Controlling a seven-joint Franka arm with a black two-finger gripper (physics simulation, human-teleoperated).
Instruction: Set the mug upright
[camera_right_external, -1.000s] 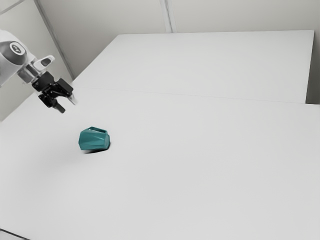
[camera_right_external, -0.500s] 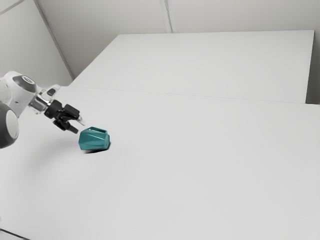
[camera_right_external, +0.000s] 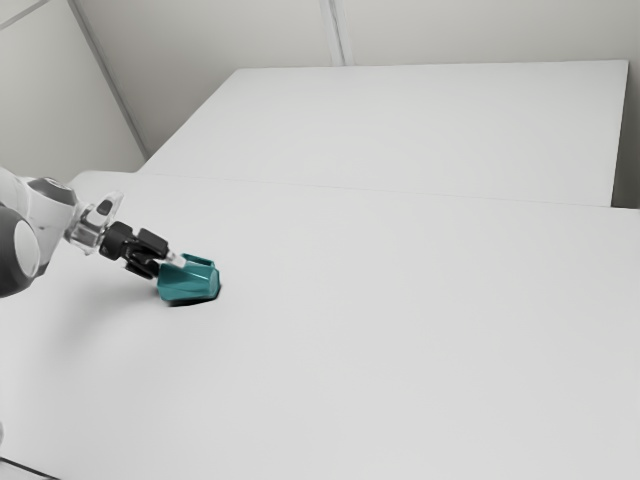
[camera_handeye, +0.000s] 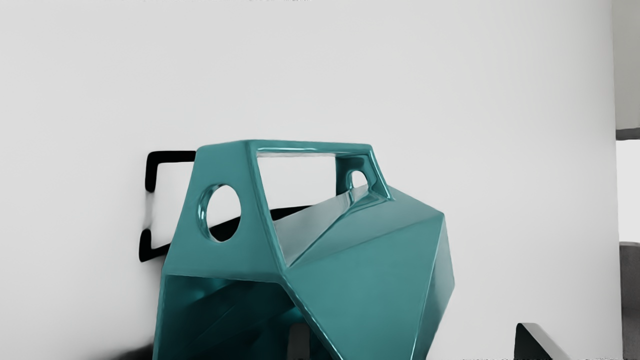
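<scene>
a glossy, faceted teal mug (camera_right_external: 190, 285) lies on its side on the broad white table (camera_right_external: 400, 320), left of centre in the exterior frame, its angular handle (camera_handeye: 222, 162) (the one with round holes through it) uppermost. its mouth (camera_handeye: 225, 320) faces the black two-finger pincer (camera_right_external: 167, 266), which reaches in from the left edge of that frame. the fingers (camera_handeye: 299, 342) are spread: in the wrist view one is inside the mouth, the other outside the wall. whether either touches, i cannot tell.
</scene>
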